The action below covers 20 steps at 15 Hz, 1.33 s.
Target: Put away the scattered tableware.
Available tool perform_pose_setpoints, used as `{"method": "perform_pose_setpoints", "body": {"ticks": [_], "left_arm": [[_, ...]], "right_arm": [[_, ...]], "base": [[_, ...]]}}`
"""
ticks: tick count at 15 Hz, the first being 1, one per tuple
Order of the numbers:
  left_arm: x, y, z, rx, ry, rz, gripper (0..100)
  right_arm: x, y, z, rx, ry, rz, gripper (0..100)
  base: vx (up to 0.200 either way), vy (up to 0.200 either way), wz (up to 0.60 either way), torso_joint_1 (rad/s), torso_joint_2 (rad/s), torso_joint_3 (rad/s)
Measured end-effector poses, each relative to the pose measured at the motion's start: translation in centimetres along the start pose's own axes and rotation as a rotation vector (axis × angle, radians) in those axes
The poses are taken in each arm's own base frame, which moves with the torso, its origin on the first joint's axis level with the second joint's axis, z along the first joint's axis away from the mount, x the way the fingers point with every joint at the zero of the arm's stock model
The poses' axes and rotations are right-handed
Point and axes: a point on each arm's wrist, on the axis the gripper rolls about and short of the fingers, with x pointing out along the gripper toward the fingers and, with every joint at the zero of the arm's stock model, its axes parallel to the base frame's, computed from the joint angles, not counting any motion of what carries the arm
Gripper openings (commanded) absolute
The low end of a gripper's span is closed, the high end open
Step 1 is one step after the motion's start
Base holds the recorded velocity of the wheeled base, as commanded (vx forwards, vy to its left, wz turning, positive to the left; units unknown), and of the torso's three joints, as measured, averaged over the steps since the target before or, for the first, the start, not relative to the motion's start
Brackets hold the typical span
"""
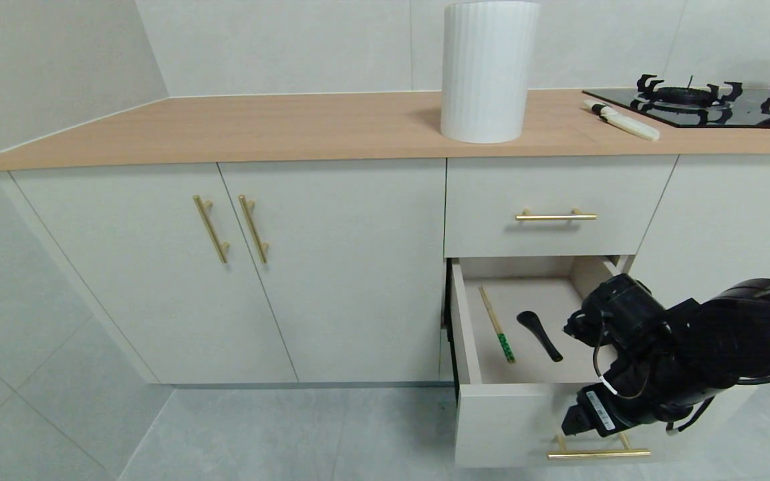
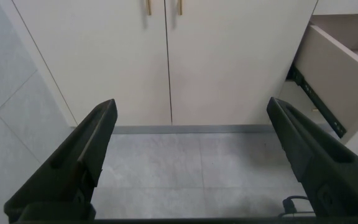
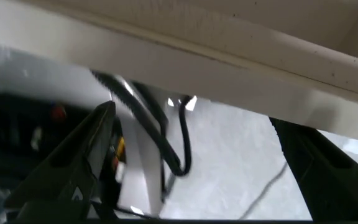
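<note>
Head view, chopsticks (image 1: 496, 333) and black spoon (image 1: 540, 335) lying apart inside open drawer (image 1: 502, 424), right hand (image 1: 572, 421) at drawer front, left wrist view, left hand (image 2: 191, 112) released above floor (image 2: 185, 168), right wrist view, right hand released, fingers spread near drawer front

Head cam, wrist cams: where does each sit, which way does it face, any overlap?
Head: high, looking down at counter and open drawer; right arm shows by the drawer front.
Left wrist: low, facing cabinet doors and floor; left gripper open.
Right wrist: low, facing floor under a pale panel edge; right gripper open.
Shared: head and left wrist both show drawer and doors.
</note>
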Motion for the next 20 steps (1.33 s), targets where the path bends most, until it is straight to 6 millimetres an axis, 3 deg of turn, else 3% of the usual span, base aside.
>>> {"method": "perform_pose_setpoints", "body": {"ticks": [13, 20], "left_arm": [[0.0, 0.0, 0.0, 0.0, 0.0, 0.0, 100], [0.0, 0.0, 0.0, 0.0, 0.0, 0.0, 100]], "right_arm": [[4.0, 0.4, 3.1, 0.167, -0.246, -0.085, 100], [5.1, 0.3, 5.0, 0.258, -0.458, -0.06, 100]], "base": [[0.0, 0.0, 0.0, 0.0, 0.0, 0.0], [0.0, 0.0, 0.0, 0.0, 0.0, 0.0]]}}
